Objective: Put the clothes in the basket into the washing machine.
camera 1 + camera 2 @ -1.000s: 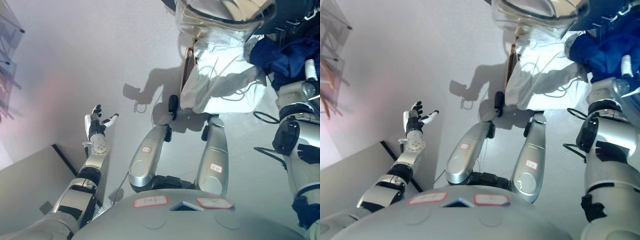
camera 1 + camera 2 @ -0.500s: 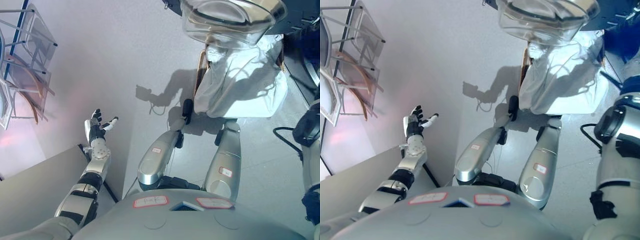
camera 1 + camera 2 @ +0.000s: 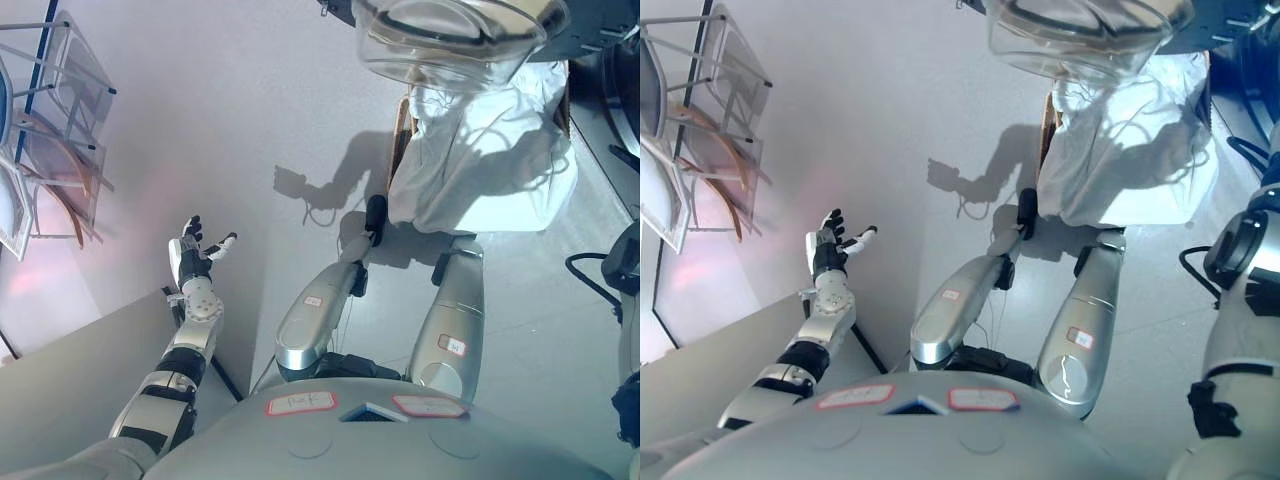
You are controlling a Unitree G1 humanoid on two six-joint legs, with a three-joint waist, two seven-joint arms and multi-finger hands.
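The laundry basket [image 3: 490, 180], a wooden frame with a white cloth liner, stands on the floor just ahead of me. Its inside is not visible, so no clothes show in it. Above it hangs the washing machine's round glass door [image 3: 455, 35], swung open. The dark front of the machine [image 3: 615, 70] shows at the top right edge. My left hand [image 3: 197, 255] is held out over the floor at the left, fingers spread, holding nothing. Only my right arm [image 3: 1245, 270] shows, at the right edge; its hand is out of the pictures.
Metal-framed chairs [image 3: 45, 130] stand at the far left. A grey panel with a dark edge [image 3: 80, 370] fills the lower left, under my left arm. Pale floor [image 3: 220, 90] lies between the chairs and the basket.
The camera has swung, bringing the chairs into view. My right hand and the dark blue garment it was at, top right, have left the pictures. The left hand has stayed put.
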